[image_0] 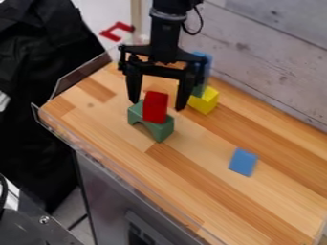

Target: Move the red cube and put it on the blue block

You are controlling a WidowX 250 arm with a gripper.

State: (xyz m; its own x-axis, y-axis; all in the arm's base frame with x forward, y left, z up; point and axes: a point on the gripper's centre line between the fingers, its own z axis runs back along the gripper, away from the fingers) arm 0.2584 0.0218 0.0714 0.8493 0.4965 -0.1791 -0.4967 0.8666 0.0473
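With the gripper empty and spread wide, centre over the red cube, perched on top of the green arch, before closing. Pinch squarely and lift straight up without dragging the green arch along, then carry across to the blue block, lying well apart on the tabletop.

Above the fingers of the gripper, we see the arm cut off by the top edge. Behind the finger nearer the wall, we find a blue piece and a green piece partly hidden, their full shapes beyond us. Low between the fingers, our red cube covers part of the green arch.
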